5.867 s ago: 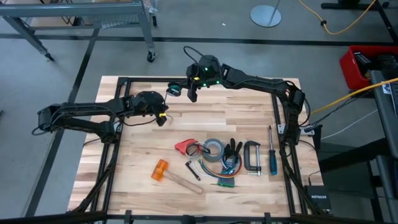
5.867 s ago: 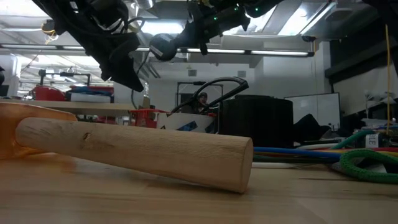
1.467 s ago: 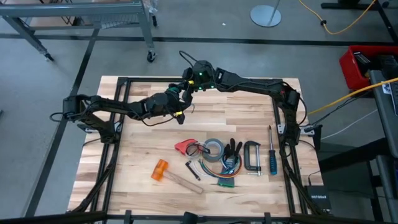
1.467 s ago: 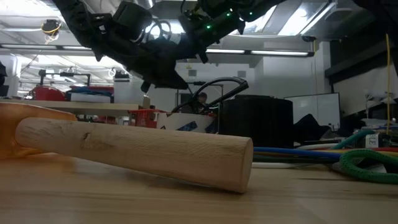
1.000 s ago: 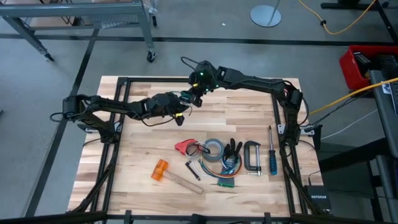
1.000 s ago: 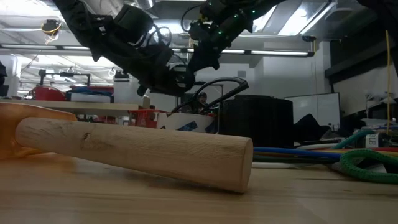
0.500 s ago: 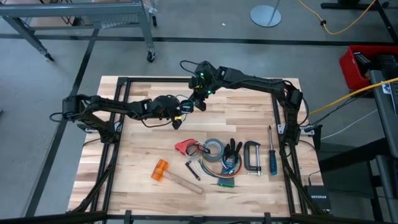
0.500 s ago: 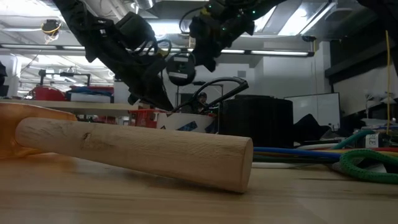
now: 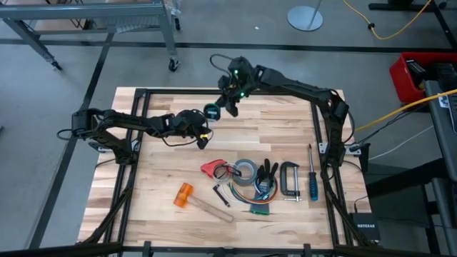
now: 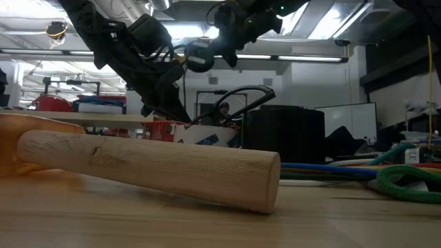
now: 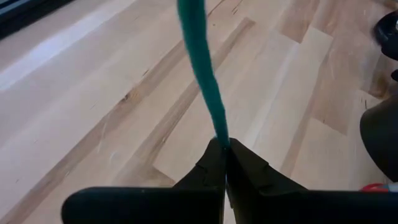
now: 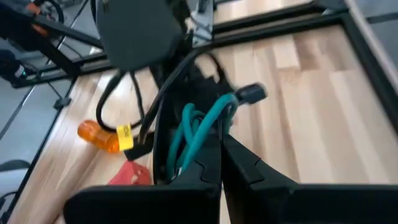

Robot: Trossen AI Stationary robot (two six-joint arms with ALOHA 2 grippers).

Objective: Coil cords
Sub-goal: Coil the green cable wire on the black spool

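While both arms reach toward the middle of the desk [image 9: 285,135], the cord [image 12: 202,127] hangs in the air between them, above the bare planks at about 11 o'clock from the cluster of tools. In the right wrist view it shows as a few teal-green loops bunched right at the right gripper [image 12: 221,140], whose fingers are pressed together on it. In the left wrist view a single teal strand [image 11: 202,68] runs straight out of the left gripper [image 11: 225,146], whose jaws are likewise closed tight on the strand. From above, the left gripper [image 9: 202,137] sits at about 7 o'clock from the right gripper [image 9: 230,106], the two close together, with a small round dark piece showing teal [image 9: 211,111] between them.

Lower on the desk, at about 5 o'clock from the grippers, lie a roll of grey tape [image 9: 245,170], a red tool [image 9: 212,168], a black clamp [image 9: 289,180], a blue-handled screwdriver [image 9: 313,182] and a short bundle of coloured wires [image 9: 258,203]. An orange-headed hammer [image 9: 194,200] lies at about 7 o'clock from the tape; its wooden handle [image 10: 151,165] fills the low view.
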